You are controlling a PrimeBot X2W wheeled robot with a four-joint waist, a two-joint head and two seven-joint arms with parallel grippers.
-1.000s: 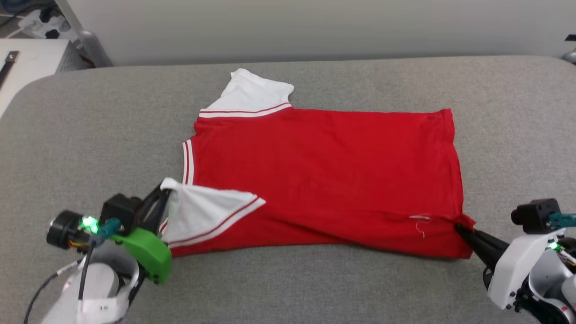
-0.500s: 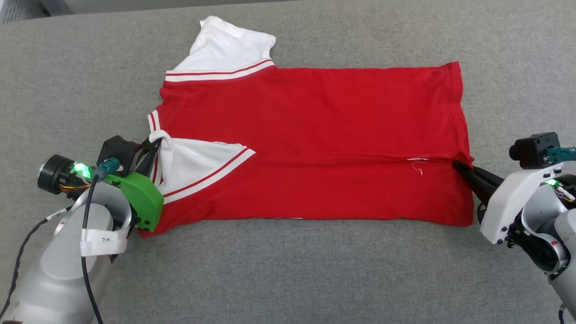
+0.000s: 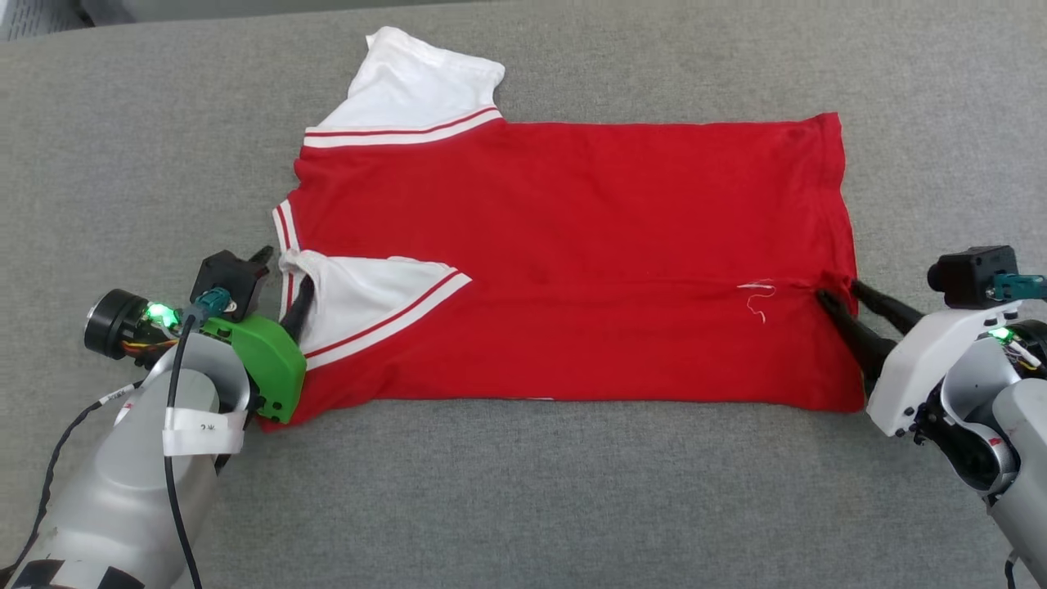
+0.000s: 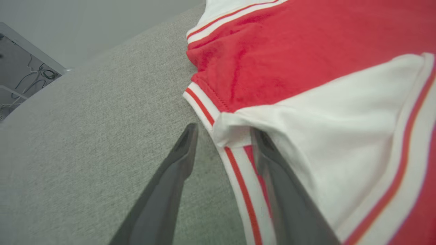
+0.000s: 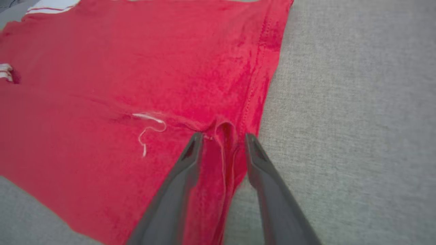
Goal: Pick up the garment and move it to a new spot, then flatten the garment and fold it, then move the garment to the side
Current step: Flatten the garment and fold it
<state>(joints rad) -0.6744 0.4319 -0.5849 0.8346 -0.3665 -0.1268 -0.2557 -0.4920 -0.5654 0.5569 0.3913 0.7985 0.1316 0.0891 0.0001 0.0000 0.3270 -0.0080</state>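
Both claws have just sprung apart, the left claw (image 3: 282, 278) now spread astride the folded-in white sleeve's (image 3: 368, 298) tip and the right claw (image 3: 840, 292) parted around the hem's (image 5: 262, 85) pinched ridge, so the garment (image 3: 572, 245) lies released mid-surface (image 3: 523, 491), this fold apparently laid.

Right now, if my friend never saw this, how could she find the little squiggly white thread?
Look at the grey fabric surface, where a red shirt with white short sleeves lies flat. Follow its crease to the hem end, near the right gripper. There a thin curly white thread lies on plain red, unlike the straight white stripes by the sleeves.
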